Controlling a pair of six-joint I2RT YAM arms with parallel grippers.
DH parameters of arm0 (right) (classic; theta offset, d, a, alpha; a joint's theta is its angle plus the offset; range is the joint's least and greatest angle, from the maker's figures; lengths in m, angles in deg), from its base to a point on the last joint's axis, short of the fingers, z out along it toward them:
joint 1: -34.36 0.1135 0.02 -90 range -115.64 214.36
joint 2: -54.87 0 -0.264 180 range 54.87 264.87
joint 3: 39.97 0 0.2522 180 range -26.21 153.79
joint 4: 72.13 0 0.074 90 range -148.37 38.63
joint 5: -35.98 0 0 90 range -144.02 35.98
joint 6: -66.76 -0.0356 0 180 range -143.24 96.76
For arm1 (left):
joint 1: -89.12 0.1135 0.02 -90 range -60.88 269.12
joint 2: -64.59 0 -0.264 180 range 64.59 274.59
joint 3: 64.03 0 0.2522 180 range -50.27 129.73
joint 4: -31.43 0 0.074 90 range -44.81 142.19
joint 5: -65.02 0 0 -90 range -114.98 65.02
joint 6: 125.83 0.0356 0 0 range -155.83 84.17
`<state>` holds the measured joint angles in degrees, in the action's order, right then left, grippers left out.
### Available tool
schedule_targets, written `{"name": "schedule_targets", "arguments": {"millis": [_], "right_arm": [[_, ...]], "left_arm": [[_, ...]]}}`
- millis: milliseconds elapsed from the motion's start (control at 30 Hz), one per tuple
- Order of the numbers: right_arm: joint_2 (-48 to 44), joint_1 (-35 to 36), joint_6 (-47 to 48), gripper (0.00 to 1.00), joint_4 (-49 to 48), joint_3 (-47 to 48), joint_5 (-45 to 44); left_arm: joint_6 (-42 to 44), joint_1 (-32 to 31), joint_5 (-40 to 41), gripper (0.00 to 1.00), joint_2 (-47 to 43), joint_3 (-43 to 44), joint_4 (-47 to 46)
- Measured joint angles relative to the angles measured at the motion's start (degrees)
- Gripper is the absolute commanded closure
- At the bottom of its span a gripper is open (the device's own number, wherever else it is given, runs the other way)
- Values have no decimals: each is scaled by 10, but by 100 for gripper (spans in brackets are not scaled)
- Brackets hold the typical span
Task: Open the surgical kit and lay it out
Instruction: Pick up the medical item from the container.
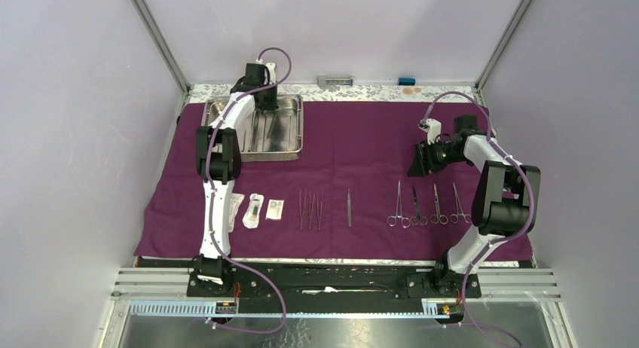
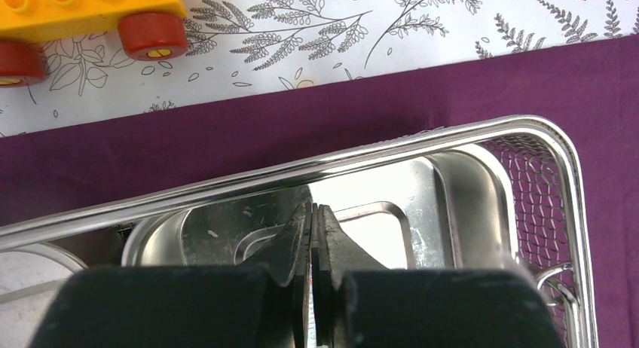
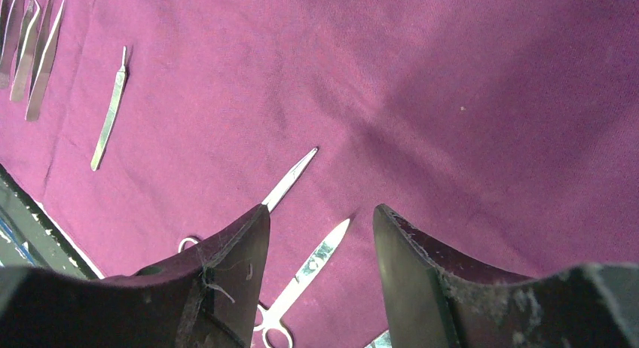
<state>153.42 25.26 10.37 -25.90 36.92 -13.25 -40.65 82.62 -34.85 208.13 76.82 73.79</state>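
Steel tray at 11 o'clock sits under shut, empty left jaws; right jaws half-open, empty; likely final pick needs left opened.

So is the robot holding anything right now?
No. The left gripper is shut on nothing above the tray; the right gripper hangs open over the cloth.

The left arm and right arm are white shells with chunky black joints, each trailing a lilac cable. On the right gripper the matte black fingers look scuffed and dusty.
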Motion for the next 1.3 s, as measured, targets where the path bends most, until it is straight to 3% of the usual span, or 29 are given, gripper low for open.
{"name": "schedule_targets", "arguments": {"millis": [133, 400, 733, 1300], "right_arm": [[0, 0, 0, 40, 0, 0, 0], [0, 0, 0, 40, 0, 0, 0], [0, 0, 0, 40, 0, 0, -2], [0, 0, 0, 40, 0, 0, -2]], "left_arm": [[0, 0, 1, 99, 2, 1, -6], [0, 0, 3, 87, 19, 2, -13], [3, 0, 3, 66, 21, 2, -18], [4, 0, 3, 71, 2, -43, -54]]}}
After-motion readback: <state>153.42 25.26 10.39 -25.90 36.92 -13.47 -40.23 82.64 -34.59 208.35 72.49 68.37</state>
